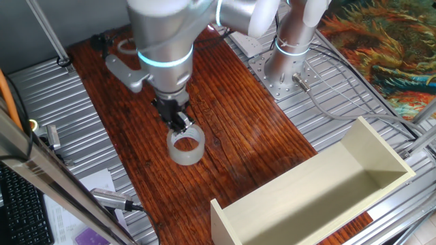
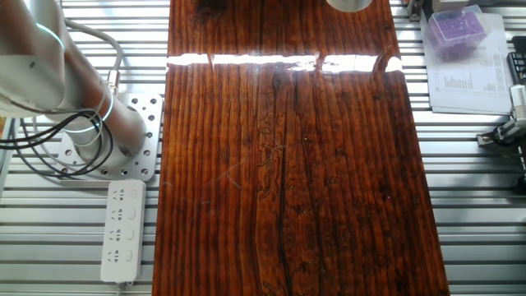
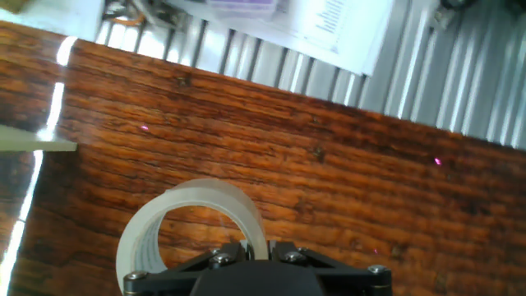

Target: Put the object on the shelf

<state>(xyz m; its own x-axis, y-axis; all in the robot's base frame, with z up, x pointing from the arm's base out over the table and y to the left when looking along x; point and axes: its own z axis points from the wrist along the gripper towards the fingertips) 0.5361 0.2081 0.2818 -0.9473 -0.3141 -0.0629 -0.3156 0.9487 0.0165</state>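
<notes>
The tape roll (image 1: 186,145), a translucent whitish-grey ring with a wide hole, is held in the air, well above the wooden table. My gripper (image 1: 178,123) is shut on its rim, at the far side of the ring. In the hand view the roll (image 3: 197,215) hangs from my fingers (image 3: 283,256), with its wall pinched between them. The roll does not rest on the wood but is well above it. The shelf (image 1: 320,194), a long cream open box of flat boards, lies at the near right corner. In the other fixed view only the roll's edge (image 2: 349,4) shows at the top.
The arm's base (image 1: 289,51) stands on the metal plate at the back right. A white power strip (image 2: 122,230) lies next to it. A purple box (image 2: 456,23) on papers and some tools (image 1: 112,199) lie beside the table's left edge.
</notes>
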